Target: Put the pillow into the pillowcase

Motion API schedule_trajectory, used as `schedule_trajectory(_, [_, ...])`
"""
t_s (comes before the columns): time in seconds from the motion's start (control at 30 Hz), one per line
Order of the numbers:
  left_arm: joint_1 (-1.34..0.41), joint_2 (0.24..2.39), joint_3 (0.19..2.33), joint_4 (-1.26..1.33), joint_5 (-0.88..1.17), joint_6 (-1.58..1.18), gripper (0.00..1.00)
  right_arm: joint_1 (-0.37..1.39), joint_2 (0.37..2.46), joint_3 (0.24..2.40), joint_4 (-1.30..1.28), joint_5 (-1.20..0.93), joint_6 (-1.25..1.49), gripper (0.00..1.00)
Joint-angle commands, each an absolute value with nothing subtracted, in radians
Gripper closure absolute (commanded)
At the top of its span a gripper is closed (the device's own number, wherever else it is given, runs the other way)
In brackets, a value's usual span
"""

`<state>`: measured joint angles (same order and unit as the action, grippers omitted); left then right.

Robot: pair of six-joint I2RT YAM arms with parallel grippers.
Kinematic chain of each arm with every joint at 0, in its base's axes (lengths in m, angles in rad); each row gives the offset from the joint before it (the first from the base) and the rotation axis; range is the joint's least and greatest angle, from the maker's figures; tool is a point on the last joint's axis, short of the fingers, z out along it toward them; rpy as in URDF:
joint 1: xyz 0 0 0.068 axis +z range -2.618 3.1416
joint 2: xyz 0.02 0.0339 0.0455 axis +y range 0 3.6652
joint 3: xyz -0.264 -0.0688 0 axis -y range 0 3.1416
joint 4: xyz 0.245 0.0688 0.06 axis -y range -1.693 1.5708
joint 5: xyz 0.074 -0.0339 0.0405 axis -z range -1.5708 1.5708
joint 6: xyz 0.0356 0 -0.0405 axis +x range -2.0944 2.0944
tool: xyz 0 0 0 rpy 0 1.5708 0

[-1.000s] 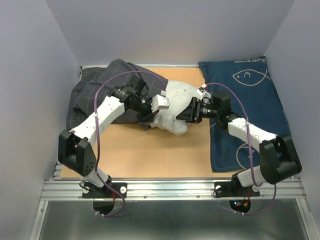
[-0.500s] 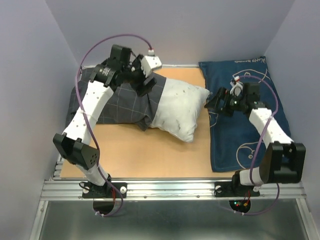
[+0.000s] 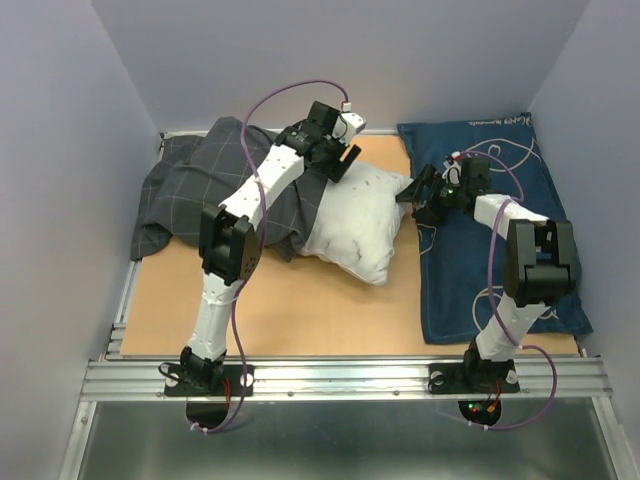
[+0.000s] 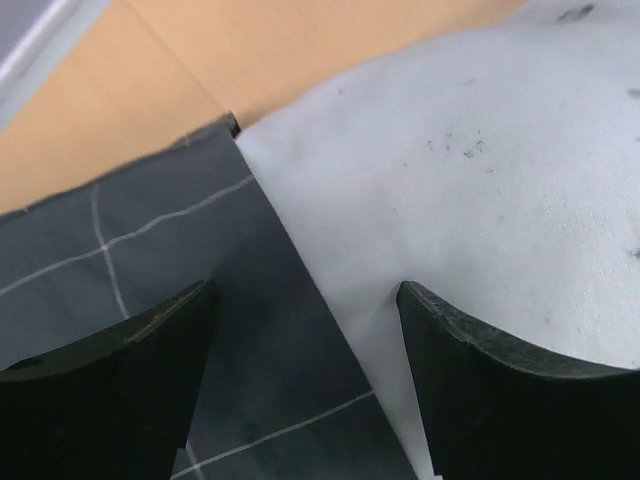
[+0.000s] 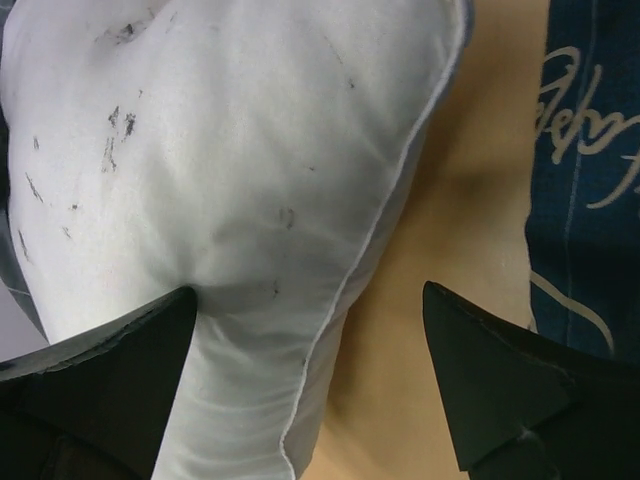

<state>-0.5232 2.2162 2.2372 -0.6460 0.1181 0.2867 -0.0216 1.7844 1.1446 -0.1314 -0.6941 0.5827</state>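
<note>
Stuffing is looking roughly half done: on the wooden table [image 3: 300,320], the grey windowpane pillowcase [image 3: 190,190] is lying at the far-left corner, with the white pillow [image 3: 355,225] sticking out of its mouth toward the middle, near the navy fish cloth [image 3: 500,200] along the right edge. Left gripper [image 3: 340,165] is hovering wide over the hem, and right gripper [image 3: 418,195] is gaping wide at the pillow's far corner, both empty. Next is likely needing a grip on the hem plus a push. Left wrist view is showing the hem line crisply; top view isn't.

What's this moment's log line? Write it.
pillow partly in pillowcase; left gripper open over pillowcase edge; right gripper open at pillow corner; nothing held
</note>
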Motion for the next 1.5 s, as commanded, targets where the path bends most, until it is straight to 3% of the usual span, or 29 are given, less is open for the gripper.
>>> schedule_trajectory(0.0, [-0.552, 2.155, 2.235, -0.569, -0.038, 0.271, 0.18, 0.043, 1.795, 1.187, 0.017, -0.75, 0.63, 0.02])
schedule_trajectory(0.27, [-0.548, 2.238, 2.273, -0.575, -0.282, 0.314, 0.41, 0.097, 1.827, 1.137, 0.031, -0.733, 0.572, 0.2])
schedule_trajectory(0.47, [-0.535, 2.289, 2.29, -0.566, -0.336, 0.363, 0.73, 0.098, 1.827, 1.127, 0.029, -0.735, 0.546, 0.29])
schedule_trajectory(0.5, [-0.532, 2.295, 2.295, -0.563, -0.36, 0.37, 0.88, 0.1, 1.824, 1.127, 0.029, -0.736, 0.539, 0.31])
schedule_trajectory(0.57, [-0.526, 2.309, 2.312, -0.568, -0.35, 0.371, 1.0, 0.103, 1.818, 1.124, 0.031, -0.739, 0.532, 0.33])
schedule_trajectory(0.7, [-0.534, 2.278, 2.355, -0.586, -0.085, 0.377, 1.0, 0.141, 1.822, 1.137, 0.032, -0.747, 0.515, 0.35])
schedule_trajectory(0.83, [-0.577, 2.195, 2.33, -0.537, 0.454, 0.318, 1.0, 0.213, 1.847, 1.167, 0.13, -0.752, 0.578, 0.42])
schedule_trajectory(0.93, [-0.666, 2.171, 2.397, -0.503, 0.704, 0.209, 1.0, 0.253, 1.862, 1.206, 0.257, -0.765, 0.681, 0.45])
schedule_trajectory(1.13, [-0.687, 1.978, 2.117, -0.247, 0.763, 0.026, 1.0, 0.207, 1.835, 1.256, 0.322, -0.753, 0.793, 0.49])
schedule_trajectory(1.2, [-0.669, 1.948, 2.01, -0.226, 0.733, 0.018, 1.0, 0.174, 1.829, 1.244, 0.322, -0.752, 0.795, 0.5])
schedule_trajectory(1.3, [-0.631, 1.971, 2.011, -0.284, 0.663, 0.008, 0.99, 0.141, 1.818, 1.198, 0.322, -0.726, 0.792, 0.52])
schedule_trajectory(1.37, [-0.601, 2.002, 2.084, -0.377, 0.623, 0.067, 0.78, 0.13, 1.807, 1.155, 0.324, -0.71, 0.785, 0.51])
schedule_trajectory(1.4, [-0.586, 2.002, 2.098, -0.399, 0.618, 0.093, 0.6, 0.126, 1.801, 1.144, 0.321, -0.697, 0.779, 0.49])
schedule_trajectory(1.47, [-0.542, 1.939, 2.068, -0.426, 0.569, 0.173, 0.4, 0.114, 1.775, 1.117, 0.304, -0.692, 0.759, 0.34])
